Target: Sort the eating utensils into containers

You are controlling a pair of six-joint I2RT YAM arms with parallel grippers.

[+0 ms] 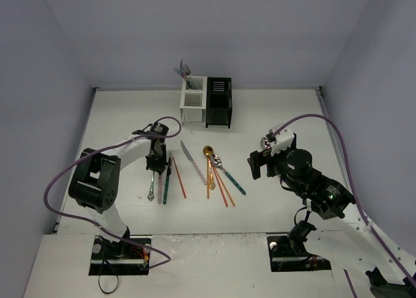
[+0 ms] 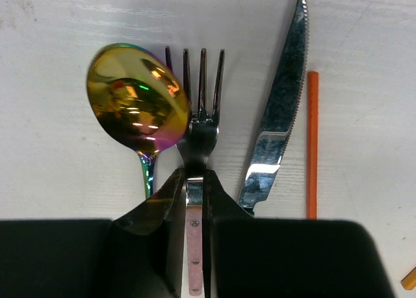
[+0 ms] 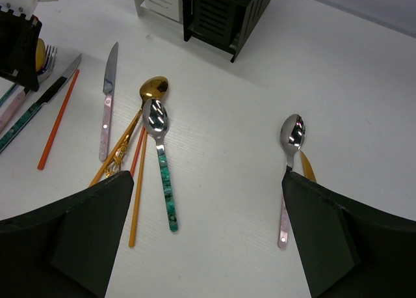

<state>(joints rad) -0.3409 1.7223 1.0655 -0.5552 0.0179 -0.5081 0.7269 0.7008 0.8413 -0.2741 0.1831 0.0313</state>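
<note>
The left gripper (image 2: 194,181) is closed on the pink-handled fork (image 2: 201,109), its two fingers pinching the neck just below the tines, low over the white table (image 2: 58,25). We see an iridescent spoon (image 2: 138,96) crowding that fork: its bowl overlaps the outermost tine. On the fork's other side a serrated knife (image 2: 279,116) lies just beside it without touching, and an orange chopstick (image 2: 312,142) lies beyond the knife. Farther from the fork, toward the right arm, a pink-handled knife (image 3: 107,109), a gold spoon (image 3: 153,88), a teal-handled spoon (image 3: 162,161) and more chopsticks (image 3: 136,200) lie in a loose, overlapping cluster. The white caddy (image 1: 194,99) and black caddy (image 1: 219,101) stand joined, well beyond the fork's tines, with upright forks (image 1: 185,71) in the white one. The right gripper (image 3: 208,181) hangs well apart from the fork, jaws wide and holding nothing, above a silver spoon (image 3: 291,132).
</note>
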